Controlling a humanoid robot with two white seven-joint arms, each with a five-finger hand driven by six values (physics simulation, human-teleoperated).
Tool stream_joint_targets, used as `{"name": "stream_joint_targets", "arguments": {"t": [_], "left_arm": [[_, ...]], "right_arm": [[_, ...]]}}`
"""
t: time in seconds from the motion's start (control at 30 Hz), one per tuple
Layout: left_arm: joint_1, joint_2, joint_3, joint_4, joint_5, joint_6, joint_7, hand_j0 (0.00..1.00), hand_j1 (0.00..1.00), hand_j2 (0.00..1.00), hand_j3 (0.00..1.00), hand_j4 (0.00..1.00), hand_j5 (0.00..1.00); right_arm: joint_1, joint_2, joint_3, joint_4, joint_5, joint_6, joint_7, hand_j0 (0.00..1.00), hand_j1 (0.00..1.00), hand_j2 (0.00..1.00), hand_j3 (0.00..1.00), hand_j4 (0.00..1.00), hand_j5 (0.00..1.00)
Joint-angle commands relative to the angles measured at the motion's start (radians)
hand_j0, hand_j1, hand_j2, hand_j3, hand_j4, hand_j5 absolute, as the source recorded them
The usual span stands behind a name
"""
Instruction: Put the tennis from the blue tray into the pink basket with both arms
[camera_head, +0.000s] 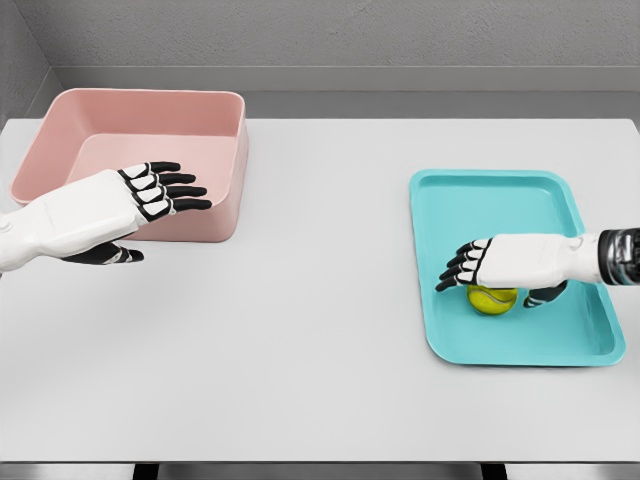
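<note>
The tennis ball lies in the blue tray, toward its near half, and is still resting on the tray floor. The right hand hangs directly over it, palm down, its fingers reaching left past the ball and slightly curled, the thumb dropping beside the ball on the right. Whether any finger actually touches the ball cannot be told; the hand does not look clamped on it.

The tray sits on the right side of the white table. Well apart, at the far left corner, stands the pink basket, with nothing visible inside it. The left hand hovers in front of the basket's near wall, fingers straight and a little apart, holding nothing.

The step in hand appears to be the pick-up: the right hand is placed for a grasp but has not yet closed. The next move likely calls for lowering a touch and curling fingers and thumb around the ball without nudging it, since it will roll easily. After that, the ball must cross the table, probably by a handover to the waiting left hand.
</note>
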Motion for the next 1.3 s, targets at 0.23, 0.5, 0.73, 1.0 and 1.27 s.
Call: {"name": "stream_joint_targets", "arguments": {"t": [0.23,0.5,0.73,1.0,1.27], "left_arm": [[0.000,0.001,0.000,0.001,0.008,0.001,0.000,1.00,1.00,1.00,1.00,1.00,1.00],[0.000,0.006,0.000,0.000,0.008,0.001,0.000,1.00,1.00,1.00,1.00,1.00,1.00],[0.000,0.006,0.000,0.000,0.008,0.001,0.000,1.00,1.00,1.00,1.00,1.00,1.00],[0.000,0.006,-0.005,0.000,0.008,0.001,0.001,1.00,1.00,1.00,1.00,1.00,1.00],[0.000,0.006,-0.005,0.000,0.010,0.001,0.001,1.00,1.00,1.00,1.00,1.00,1.00]], "right_arm": [[0.002,0.007,0.000,0.010,0.025,0.002,0.000,0.88,0.88,0.88,0.88,0.88,0.88],[0.008,0.015,0.017,0.010,0.035,0.002,0.000,0.83,0.83,0.83,0.83,0.83,0.83],[0.008,0.015,0.015,0.013,0.041,0.002,0.000,0.70,0.70,0.70,0.70,0.70,0.70],[0.008,0.015,0.015,0.013,0.049,0.002,0.000,0.57,0.57,0.57,0.57,0.57,0.57],[0.006,0.012,0.003,0.011,0.051,0.002,0.000,0.52,0.52,0.52,0.52,0.52,0.52]]}}
